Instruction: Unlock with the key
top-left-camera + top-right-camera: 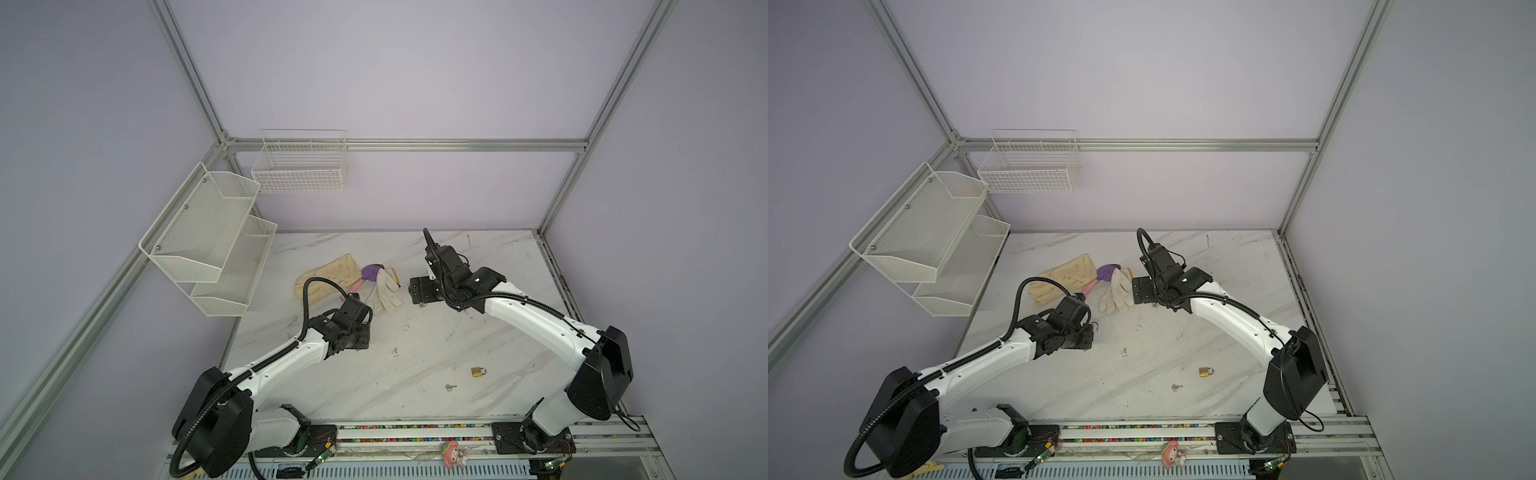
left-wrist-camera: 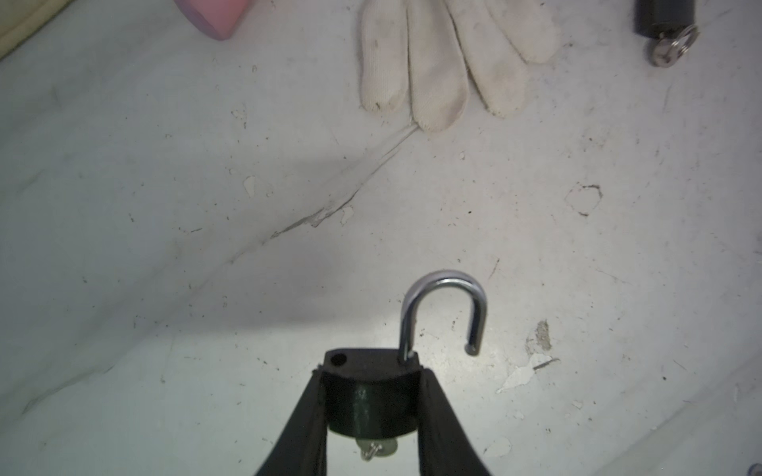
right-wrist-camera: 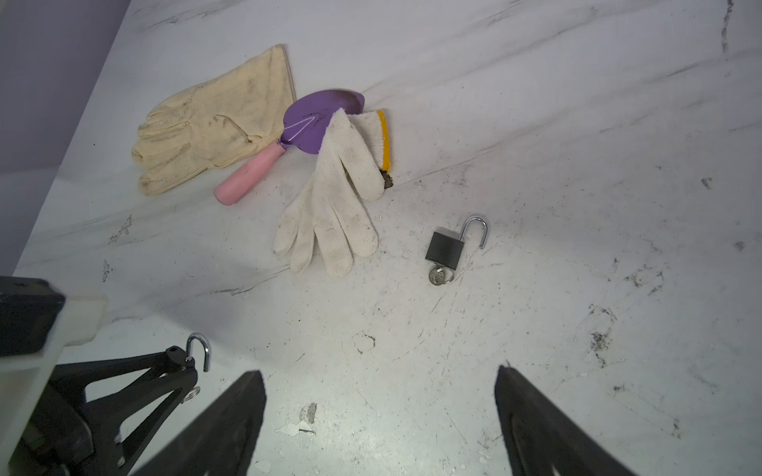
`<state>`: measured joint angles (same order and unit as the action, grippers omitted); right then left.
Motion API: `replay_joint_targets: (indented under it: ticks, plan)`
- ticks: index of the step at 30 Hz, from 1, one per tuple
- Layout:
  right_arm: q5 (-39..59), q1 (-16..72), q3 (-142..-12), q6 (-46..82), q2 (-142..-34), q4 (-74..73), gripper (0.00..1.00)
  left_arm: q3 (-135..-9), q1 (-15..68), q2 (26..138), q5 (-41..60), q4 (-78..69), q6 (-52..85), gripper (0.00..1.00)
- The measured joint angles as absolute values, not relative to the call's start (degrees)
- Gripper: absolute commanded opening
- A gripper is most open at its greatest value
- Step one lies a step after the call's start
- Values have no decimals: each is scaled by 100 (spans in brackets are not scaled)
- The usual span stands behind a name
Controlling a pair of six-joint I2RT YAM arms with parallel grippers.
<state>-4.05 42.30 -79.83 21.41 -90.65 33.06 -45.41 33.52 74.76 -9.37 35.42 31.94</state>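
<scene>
Note left gripper (image 2: pixel 373 373) clamped on the black rectangular metal padlock (image 2: pixel 369 406), with chrome shackle (image 2: pixel 443 282) swung free and small silver key (image 2: pixel 375 449) seated in the keyway. Read this lock as opened.

Note right gripper (image 3: pixel 378 371) with jaws apart, empty.

In a top view, find the small brass padlock (image 1: pixel 477 372) at 4 o'clock from the left gripper, apparently shut, with a loose silver key (image 1: pixel 450 387) at 8 o'clock just beside it.

Next, probably: set down the black lock, then pinch up that thin, flat-lying key with a low, precise approach.
</scene>
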Motion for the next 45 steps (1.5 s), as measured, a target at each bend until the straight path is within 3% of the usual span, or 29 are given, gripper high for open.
replay_joint_targets:
  ticks: [9, 12, 18, 23, 25, 31, 38, 45]
  plan:
    - [-355, 4209, -7738, 2311, -9065, 3148, 90, -4797, 3352, 8364, -934, 3863, 3489, 0]
    - [-351, 4209, -7679, 2401, -9063, 3146, 90, -4807, 3352, 8565, -917, 3894, 3540, 8]
    - [-362, 4209, -7533, 2567, -8976, 3159, 90, -4810, 3352, 8744, -827, 3913, 3590, 32]
    - [-357, 4211, -7456, 2744, -8903, 3208, 90, -4812, 3352, 8744, -744, 3920, 3592, 60]
    - [-355, 4217, -7382, 2845, -8831, 3251, 90, -4812, 3345, 8711, -705, 3938, 3559, 65]
    - [-412, 4473, -6993, 3538, -8521, 3514, 87, -4821, 3326, 7937, -598, 4010, 3509, 66]
    - [-628, 5583, -5671, 5317, -7625, 3736, 72, -4825, 3299, 6530, -305, 3441, 3468, 67]
    - [-711, 6364, -4609, 7013, -7070, 3907, 60, -4823, 3295, 6278, 185, 2722, 3439, 67]
